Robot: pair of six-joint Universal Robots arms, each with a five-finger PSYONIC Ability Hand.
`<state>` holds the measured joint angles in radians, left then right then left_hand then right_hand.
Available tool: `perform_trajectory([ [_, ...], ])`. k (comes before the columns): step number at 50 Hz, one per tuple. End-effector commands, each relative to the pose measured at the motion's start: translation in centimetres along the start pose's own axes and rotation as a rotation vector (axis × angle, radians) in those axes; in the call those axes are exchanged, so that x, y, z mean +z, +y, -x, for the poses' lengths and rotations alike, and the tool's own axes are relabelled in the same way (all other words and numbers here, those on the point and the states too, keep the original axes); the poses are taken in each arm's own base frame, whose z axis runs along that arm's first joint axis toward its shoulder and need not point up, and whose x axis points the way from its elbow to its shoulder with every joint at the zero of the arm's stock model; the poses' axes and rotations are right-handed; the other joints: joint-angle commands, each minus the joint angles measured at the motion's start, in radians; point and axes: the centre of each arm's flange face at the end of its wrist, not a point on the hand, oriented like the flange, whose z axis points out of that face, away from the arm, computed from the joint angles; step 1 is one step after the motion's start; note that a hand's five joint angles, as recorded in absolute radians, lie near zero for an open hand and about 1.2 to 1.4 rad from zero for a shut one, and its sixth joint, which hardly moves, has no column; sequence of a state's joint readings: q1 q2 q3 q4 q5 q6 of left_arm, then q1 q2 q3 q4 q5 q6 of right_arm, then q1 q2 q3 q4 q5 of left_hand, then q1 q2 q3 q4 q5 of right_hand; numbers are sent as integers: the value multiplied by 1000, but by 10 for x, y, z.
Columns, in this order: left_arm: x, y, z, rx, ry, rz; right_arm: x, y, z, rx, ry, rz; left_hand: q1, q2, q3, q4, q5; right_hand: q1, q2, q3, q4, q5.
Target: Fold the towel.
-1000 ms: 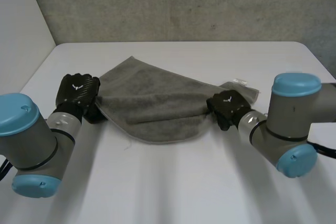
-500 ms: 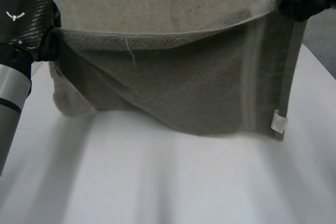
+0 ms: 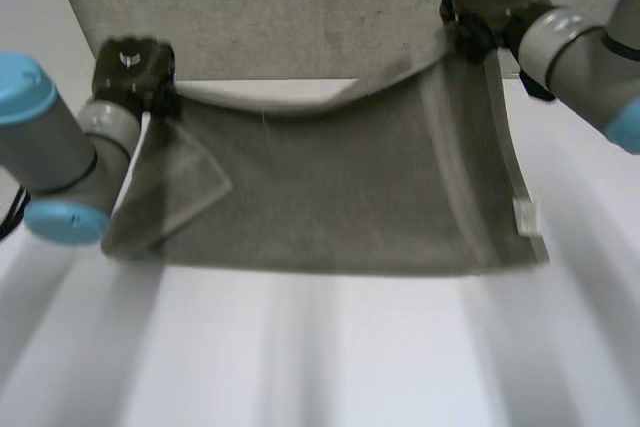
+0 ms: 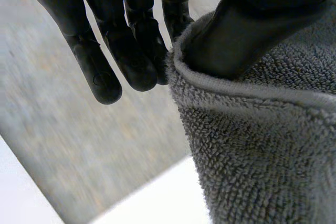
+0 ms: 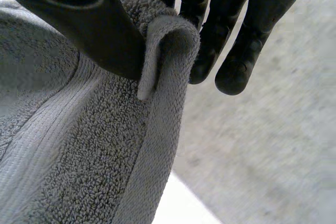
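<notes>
**Q.** Where is the towel?

**A.** The towel (image 3: 330, 187) hangs spread out above the table (image 3: 300, 357), in front of the grey wall (image 3: 280, 7). It is held by its upper right corner and by the top edge short of the left corner. The top edge sags between the hands and rises toward the right one. Near the right edge a pale band (image 3: 450, 177) runs down the cloth, and a white label (image 3: 525, 215) sits on that edge low down. At the lower left the cloth is doubled over into a triangular flap. Whether the bottom edge touches the table cannot be told.

**Q.** What is the left hand doing?

**A.** The left hand (image 3: 133, 67) grasps the top edge short of the left corner. In the left wrist view its thumb (image 4: 247, 30) pins the hem against the nearest of the fingers (image 4: 131, 56). The other fingers extend straight beside the cloth.

**Q.** And the right hand?

**A.** The right hand (image 3: 495, 2) is higher than the left and grasps the upper right corner. In the right wrist view the hem is rolled over and pinched between thumb and fingers.
</notes>
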<state>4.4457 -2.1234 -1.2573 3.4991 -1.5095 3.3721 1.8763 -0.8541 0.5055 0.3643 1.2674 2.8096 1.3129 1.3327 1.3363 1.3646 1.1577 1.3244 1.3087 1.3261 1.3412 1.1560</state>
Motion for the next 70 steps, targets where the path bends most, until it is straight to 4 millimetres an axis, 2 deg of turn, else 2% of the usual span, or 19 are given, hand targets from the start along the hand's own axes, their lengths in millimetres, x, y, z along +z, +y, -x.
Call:
perform_trajectory([
  [1, 39, -84, 17, 12, -45, -268, 25, -45, -28, -72, 187, -267, 83, 64, 60, 32, 64, 72, 88, 70, 55, 66],
  [2, 42, -107, 19, 10, -54, -336, 23, -58, -33, -84, 214, -326, 83, 64, 60, 32, 64, 72, 88, 70, 55, 66],
  [3, 42, -107, 19, 10, -54, -336, 23, -58, -33, -84, 215, -327, 83, 64, 60, 32, 64, 72, 88, 70, 55, 66],
  [5, 44, -142, 27, 12, -78, -442, 16, -82, -40, -98, 261, -418, 83, 64, 60, 32, 64, 72, 88, 70, 55, 66],
  [8, 43, -160, 31, 14, -90, -494, 12, -91, -39, -82, 258, -441, 83, 64, 60, 32, 64, 72, 88, 70, 55, 66],
  [12, 43, -157, 30, 14, -88, -483, 9, -90, -36, -48, 231, -416, 83, 64, 60, 32, 64, 72, 88, 70, 55, 66],
  [14, 43, -148, 28, 12, -83, -454, 11, -81, -32, -38, 201, -371, 83, 64, 60, 32, 64, 72, 88, 70, 55, 66],
  [16, 41, -115, 21, 17, -60, -357, 10, -60, -19, -15, 114, -252, 83, 64, 60, 32, 64, 72, 88, 70, 55, 66],
  [17, 41, -115, 21, 17, -60, -357, 10, -60, -19, -15, 113, -252, 83, 64, 60, 32, 64, 72, 88, 70, 55, 66],
  [19, 35, -76, 18, 17, -46, -243, 7, -38, -6, 4, 32, -136, 83, 64, 60, 32, 64, 72, 88, 70, 55, 66],
  [20, 35, -75, 18, 17, -46, -242, 7, -38, -6, 4, 32, -135, 83, 64, 60, 32, 64, 72, 88, 70, 55, 66],
  [22, 25, -40, 12, 12, -29, -144, 4, -14, 4, 6, -17, -13, 83, 64, 60, 32, 64, 72, 88, 70, 55, 66],
  [25, 18, -22, 10, 10, -21, -92, 1, 1, 9, 9, -43, 62, 83, 64, 60, 32, 64, 72, 88, 70, 55, 66],
  [28, -5, 25, 2, 1, 7, 50, -18, 43, 25, 29, -139, 287, 83, 64, 60, 32, 64, 72, 88, 70, 55, 66],
  [33, -28, 58, -10, 1, 44, 125, -34, 69, 35, 28, -204, 359, 83, 64, 60, 32, 64, 72, 88, 70, 55, 66],
  [40, -41, 77, -16, 89, 47, 97, -53, 72, 21, 52, -184, 341, 83, 64, 60, 32, 64, 72, 88, 70, 55, 66],
  [46, -44, 94, -20, 172, 34, 63, -66, 79, 15, 72, -166, 366, -294, -314, -318, -346, -314, 72, 88, 70, 55, 66],
  [55, -41, 117, -24, 189, 28, 64, -76, 97, -1, 96, -121, 396, -389, -409, -412, -440, -408, 72, 88, 70, 55, 66],
  [70, -51, 121, -12, 200, 10, 117, -77, 114, -28, 99, -32, 398, -410, -429, -433, -461, -429, 72, 88, 70, 55, 66],
])
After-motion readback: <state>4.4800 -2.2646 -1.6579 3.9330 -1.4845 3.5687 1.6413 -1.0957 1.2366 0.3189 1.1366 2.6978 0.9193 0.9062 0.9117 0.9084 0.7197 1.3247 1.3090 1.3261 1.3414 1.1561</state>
